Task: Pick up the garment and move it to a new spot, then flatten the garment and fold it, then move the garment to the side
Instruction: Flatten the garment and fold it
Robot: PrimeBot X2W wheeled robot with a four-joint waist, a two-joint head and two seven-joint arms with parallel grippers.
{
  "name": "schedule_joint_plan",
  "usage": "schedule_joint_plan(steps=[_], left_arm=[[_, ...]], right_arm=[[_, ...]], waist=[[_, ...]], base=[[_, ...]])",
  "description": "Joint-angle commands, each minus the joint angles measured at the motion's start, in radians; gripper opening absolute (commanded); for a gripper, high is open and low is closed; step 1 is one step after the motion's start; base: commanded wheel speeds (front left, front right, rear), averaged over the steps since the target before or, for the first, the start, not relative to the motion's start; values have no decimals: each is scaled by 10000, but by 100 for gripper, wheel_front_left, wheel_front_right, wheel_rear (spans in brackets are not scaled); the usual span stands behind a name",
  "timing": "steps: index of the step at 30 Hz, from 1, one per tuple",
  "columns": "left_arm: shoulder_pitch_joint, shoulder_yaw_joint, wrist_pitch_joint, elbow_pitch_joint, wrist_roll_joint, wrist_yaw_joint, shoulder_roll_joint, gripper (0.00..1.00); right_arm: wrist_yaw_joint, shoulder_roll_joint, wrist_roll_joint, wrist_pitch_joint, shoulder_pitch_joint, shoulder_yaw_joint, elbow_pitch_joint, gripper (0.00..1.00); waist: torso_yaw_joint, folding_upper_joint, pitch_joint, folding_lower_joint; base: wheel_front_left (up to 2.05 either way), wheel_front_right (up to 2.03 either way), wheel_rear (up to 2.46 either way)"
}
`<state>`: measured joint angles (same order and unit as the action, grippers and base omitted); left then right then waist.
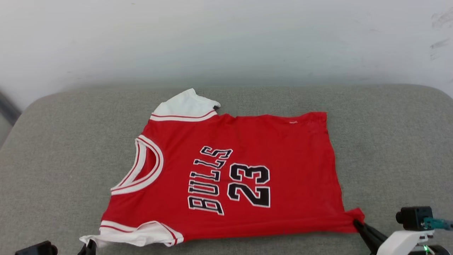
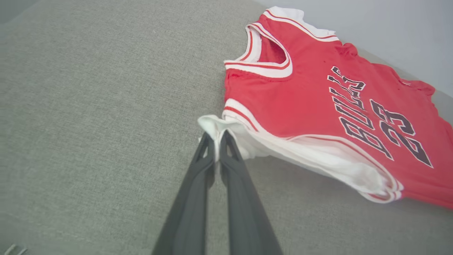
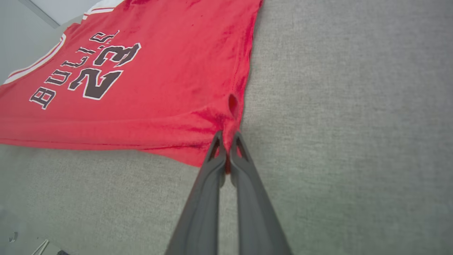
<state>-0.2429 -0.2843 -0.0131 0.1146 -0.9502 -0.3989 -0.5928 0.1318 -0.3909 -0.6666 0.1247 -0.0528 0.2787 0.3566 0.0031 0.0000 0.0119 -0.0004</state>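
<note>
Lying print-up and mostly flat on the grey fabric surface, the garment has its collar to the left and hem to the right; its far white sleeve points toward the pale wall. The left gripper clamps the tip of the near white sleeve, jaws pressed together; the right gripper clamps the near right hem corner, cloth bunched there.

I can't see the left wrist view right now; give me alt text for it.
The left gripper is shut on the tip of a white sleeve of the red jersey, which lies spread front-up on a grey cushion. Black BULLS 23 lettering shows.
</note>
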Motion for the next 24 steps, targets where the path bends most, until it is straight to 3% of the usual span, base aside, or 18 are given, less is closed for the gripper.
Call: schedule_joint_plan(steps=[1,5,11,15,24], left_arm=[[-310,128,105,356,-49,-241,-182,0],[-402,326,146,1157,-121,-445,-271,0],[818,65,214,1005,25,-19,-101,0],[2101,-157,190,332,157,350,183,0],[4325,-787,693,-2064,16,1311,767,0]], right_arm=[[-21,100,187,315,500,-422,-404,0],[-20,560,749,1198,1280,-1370,-1615,0],[-18,1362,1450,2059,911,-2089,-2452,0],[-15,1788,1553,2232,204,-2209,-2129,0],[-15,1963,1662,2417,-1681,-1653,-628,0]], waist=[[19,0,-60,4],[-18,0,-53,4],[-161,0,210,4],[-144,0,635,4],[-157,0,1656,4]], base=[[0,0,0],[0,0,0],[0,0,0],[0,0,0],[0,0,0]])
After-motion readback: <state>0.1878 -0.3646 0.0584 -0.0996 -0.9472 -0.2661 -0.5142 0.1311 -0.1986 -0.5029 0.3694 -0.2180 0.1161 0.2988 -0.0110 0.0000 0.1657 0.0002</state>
